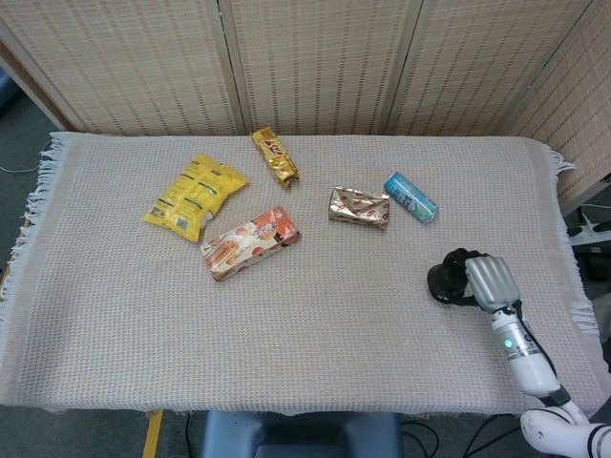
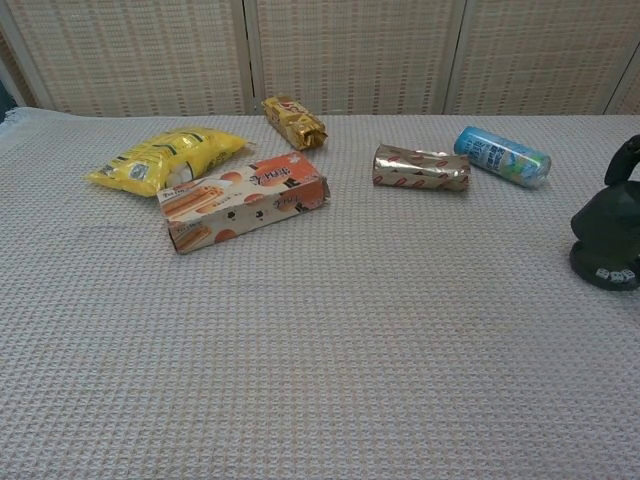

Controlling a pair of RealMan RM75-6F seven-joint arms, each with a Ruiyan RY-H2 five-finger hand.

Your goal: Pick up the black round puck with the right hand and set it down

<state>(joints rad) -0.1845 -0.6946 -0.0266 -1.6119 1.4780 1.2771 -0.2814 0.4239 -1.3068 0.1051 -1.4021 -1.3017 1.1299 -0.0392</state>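
Woven reed screens [image 1: 315, 62] stand behind a table covered by a pale waffle-weave cloth [image 1: 315, 334] with fringed ends. At the right side of the table the right hand [image 1: 487, 281] lies over the black dice cup [image 1: 445, 282], its dark fingers [image 1: 459, 256] curled down around the cup's far and near sides so that the hand grips it; in the chest view only a dark fingertip [image 2: 627, 157] shows at the frame's right edge above the cup [image 2: 607, 243], and from these views I cannot tell whether the cup's tray rests on the cloth or is just lifted. The left hand does not show in either view. The cup sits near the cloth's right fringe, with a broad bare stretch of cloth to its left and toward the front edge. Beyond it, well apart, lie a blue can [image 1: 410, 197] on its side and, just beside that, a crumpled silver-brown wrapper [image 1: 359, 207]. Farther left are an orange snack box [image 1: 251, 242], a yellow chip bag [image 1: 195, 195] and a gold bar wrapper [image 1: 274, 156] near the back edge. The cup looks matte black, low and domed, wider at its foot, with small white dice showing in the tray beneath it.
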